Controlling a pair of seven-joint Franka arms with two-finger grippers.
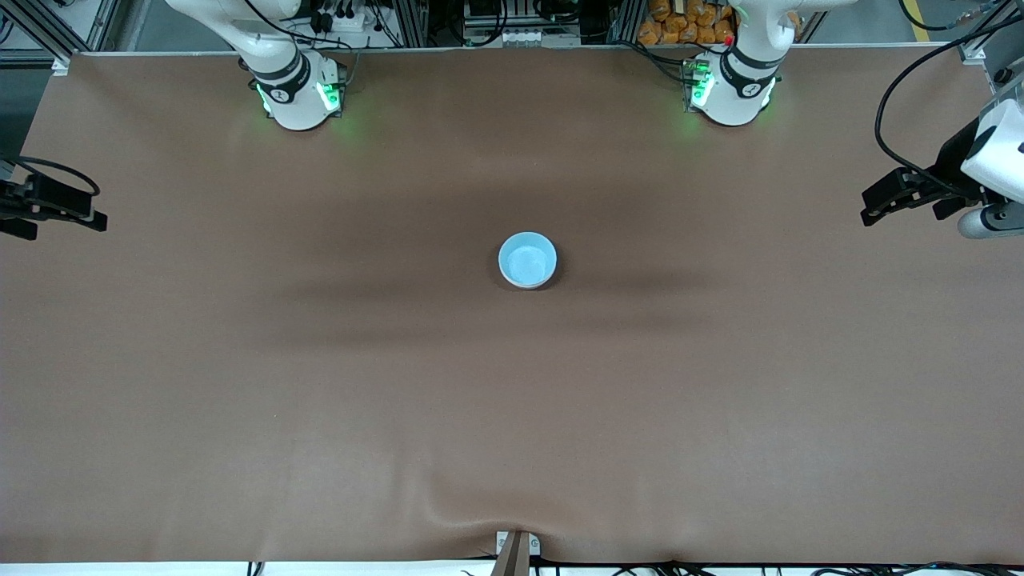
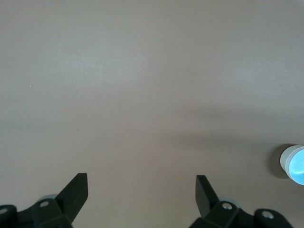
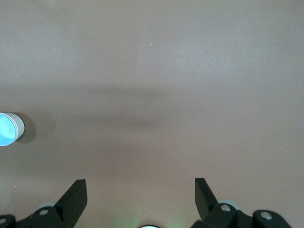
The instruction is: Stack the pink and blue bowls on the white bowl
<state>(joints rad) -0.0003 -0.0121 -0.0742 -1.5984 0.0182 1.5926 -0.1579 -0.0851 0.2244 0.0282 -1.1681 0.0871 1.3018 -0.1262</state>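
The light blue bowl [image 1: 527, 259] stands upright in the middle of the brown table, its blue inside facing up. It also shows at the edge of both wrist views, as the blue bowl [image 2: 296, 164] and the blue bowl [image 3: 7, 129]. Its outer wall looks whitish there; I cannot tell whether that wall is the white bowl. The pink bowl is hidden. My left gripper [image 1: 876, 204] hangs open and empty over the left arm's end of the table, its fingers [image 2: 76, 190] wide apart. Over the right arm's end, my right gripper [image 1: 68, 220] is open and empty too, fingers [image 3: 205, 192] spread.
The brown table cover [image 1: 512, 440] has a raised crease near a small bracket [image 1: 516, 548] at the edge nearest the camera. Both arm bases [image 1: 300, 92] stand along the edge farthest from the camera. Cables and frame parts lie off the table there.
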